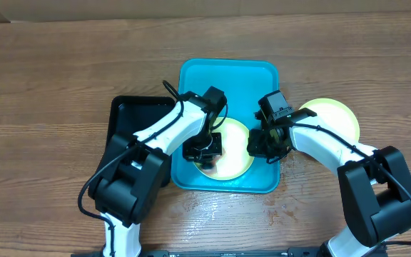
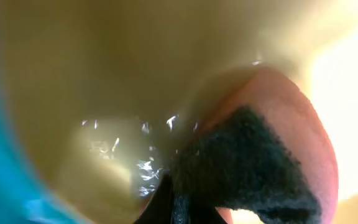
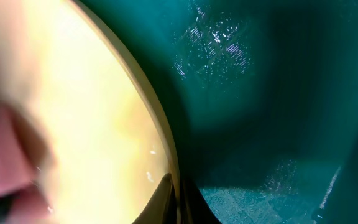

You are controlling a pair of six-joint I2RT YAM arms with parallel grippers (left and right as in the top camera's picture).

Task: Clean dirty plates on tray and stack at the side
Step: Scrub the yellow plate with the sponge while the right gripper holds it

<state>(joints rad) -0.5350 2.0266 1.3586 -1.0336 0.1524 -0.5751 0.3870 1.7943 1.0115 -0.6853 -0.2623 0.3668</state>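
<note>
A pale yellow-green plate (image 1: 232, 158) lies in the near part of the turquoise tray (image 1: 227, 75). My left gripper (image 1: 204, 148) is shut on a pink sponge with a dark scouring face (image 2: 253, 162) and presses it onto this plate (image 2: 104, 93), which looks wet. My right gripper (image 1: 262, 143) is shut on the plate's right rim (image 3: 174, 186), with the rim between its fingers (image 3: 178, 202). The plate (image 3: 92, 124) lies over the tray floor (image 3: 278, 93). A second yellow-green plate (image 1: 332, 118) lies on the wooden tabletop to the right of the tray. The cyan plate is out of view.
A black rectangular tub (image 1: 130, 118) stands just left of the tray, under my left arm. Bare wood-grain tabletop (image 1: 56, 86) lies at the far left and at the back. The far half of the tray holds nothing.
</note>
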